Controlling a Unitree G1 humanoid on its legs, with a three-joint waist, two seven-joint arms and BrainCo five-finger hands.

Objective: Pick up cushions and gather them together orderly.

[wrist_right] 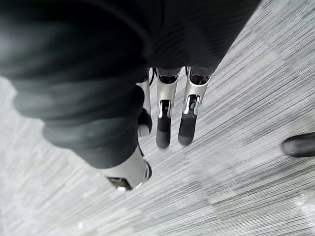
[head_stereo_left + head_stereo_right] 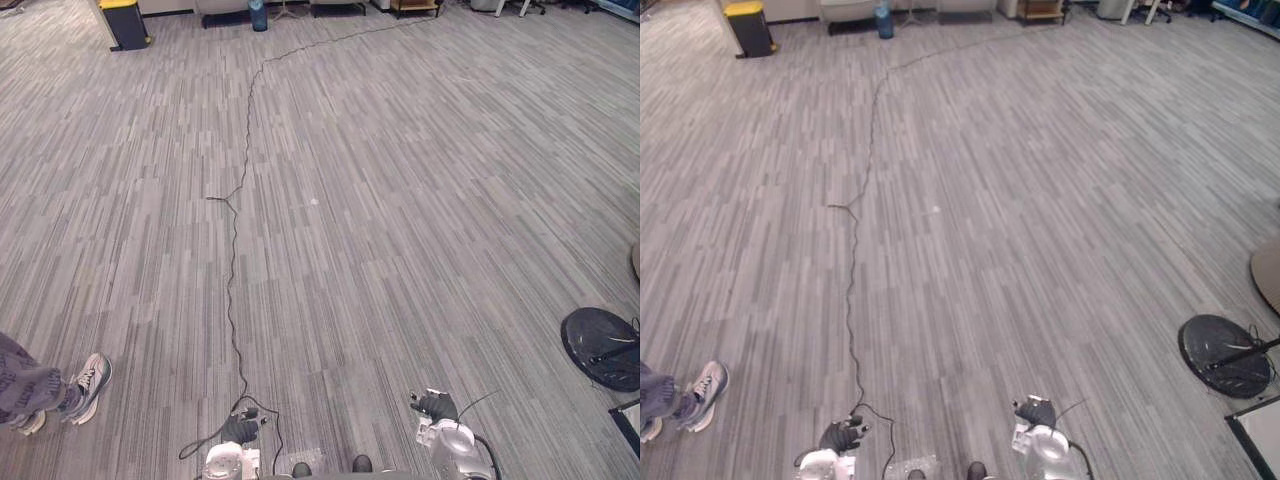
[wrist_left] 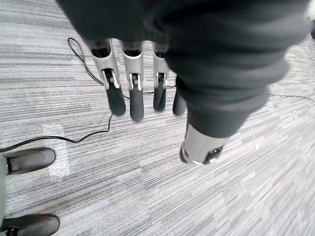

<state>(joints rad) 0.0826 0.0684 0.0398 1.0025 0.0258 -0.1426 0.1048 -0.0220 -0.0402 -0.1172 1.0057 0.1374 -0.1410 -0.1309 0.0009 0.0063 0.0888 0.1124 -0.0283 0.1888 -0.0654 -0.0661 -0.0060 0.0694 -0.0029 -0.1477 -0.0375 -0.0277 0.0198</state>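
Both hands hung low over the carpet floor [image 2: 400, 200], the left hand [image 3: 115, 96] and the right hand [image 1: 165, 125] each with fingers straight and slack, holding nothing. Left of them stood a person's sneaker [image 2: 90, 383]; to the right lay a black round base [image 2: 600, 347] and, beyond it, a tan rounded edge [image 2: 1268, 278], cushion or not I could not tell. Farthest off stood a yellow-lidded bin [image 2: 125, 22].

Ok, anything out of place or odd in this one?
Nothing spilled or damaged. The left hand and right hand hang open above carpet. Only a long black cable and a small white scrap lie mid-floor, and a person's shoe stands close on the left.
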